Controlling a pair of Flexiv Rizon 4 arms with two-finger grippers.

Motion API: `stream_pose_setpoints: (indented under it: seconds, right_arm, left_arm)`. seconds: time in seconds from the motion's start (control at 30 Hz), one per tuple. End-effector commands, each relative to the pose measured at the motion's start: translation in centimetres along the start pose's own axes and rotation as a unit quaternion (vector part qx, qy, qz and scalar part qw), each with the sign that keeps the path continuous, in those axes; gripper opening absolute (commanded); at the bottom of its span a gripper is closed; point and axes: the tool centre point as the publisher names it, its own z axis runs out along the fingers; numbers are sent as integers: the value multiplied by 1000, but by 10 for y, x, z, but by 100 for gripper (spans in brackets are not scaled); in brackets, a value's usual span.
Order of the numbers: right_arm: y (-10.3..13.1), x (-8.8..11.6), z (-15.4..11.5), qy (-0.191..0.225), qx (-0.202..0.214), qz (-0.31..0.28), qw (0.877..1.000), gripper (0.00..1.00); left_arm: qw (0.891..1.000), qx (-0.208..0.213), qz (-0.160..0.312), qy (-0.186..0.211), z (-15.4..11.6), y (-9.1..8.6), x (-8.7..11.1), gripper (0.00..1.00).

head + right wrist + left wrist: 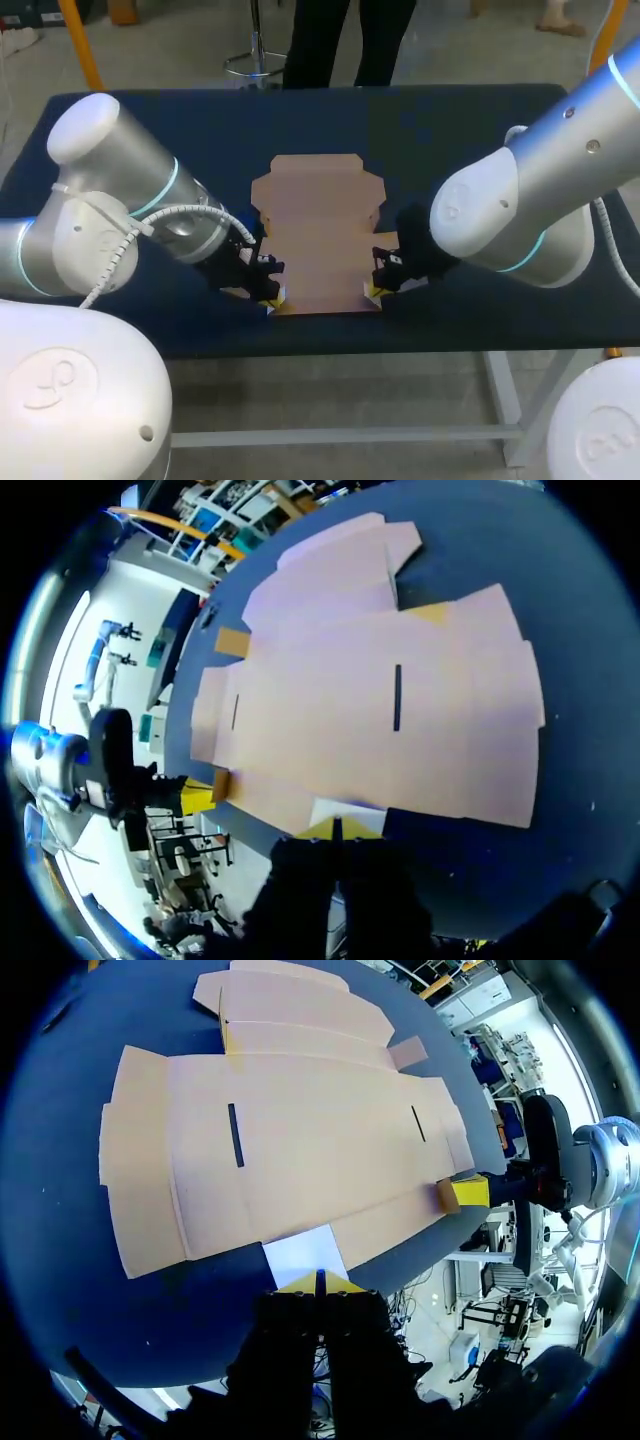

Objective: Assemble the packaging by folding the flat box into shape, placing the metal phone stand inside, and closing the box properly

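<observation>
Flat box (318,235): mostly unfolded, lying flat on the dark blue table (450,120), about the middle side to side. Its near edge sits close to the table's near edge, and the narrower end panel points at the far side.

Slots (235,1135): two thin dark cuts in the cardboard, one toward each side of the wide middle panel. They show in both wrist views.

Left arm (110,215): comes in from the left and reaches down to the box's near-left corner.

Left gripper (268,293): right at that corner, low on the table. In its own wrist view (320,1282) the yellow tips are pressed together with only a hairline between them.

Near-left tab (303,1253): small pale tab on the box's near edge, directly ahead of the left gripper's tips and touching them. It looks face-on, so it doesn't seem to be pinched.

Right arm (520,205): comes in from the right, down to the near-right corner.

Right gripper (376,290): mirror of the other one. Its fingers are also closed tight against each other in the right wrist view (336,827).

Near-right tab (345,813): same deal, a pale tab right at the right gripper's closed tips.

Cross-check: each wrist view catches the other gripper's yellow tip against the opposite near corner of the cardboard.

Box shape: the two small near tabs are folded up and the main panels are level with the table.
</observation>
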Motion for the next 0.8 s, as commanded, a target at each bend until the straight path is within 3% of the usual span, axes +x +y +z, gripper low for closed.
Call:
stream_pose_setpoints:
  seconds: [0.03, 0.8]
  right_arm:
    - [-1, 3, 5, -13, -2, -1, 1000, 0]
    - [-3, 3, 23, -66, 1, -10, 998, 0]
  left_arm:
    - [1000, 7, -5, -19, 9, -1, 4, 0]
    - [996, 51, -37, -57, 23, 1, -1, 0]
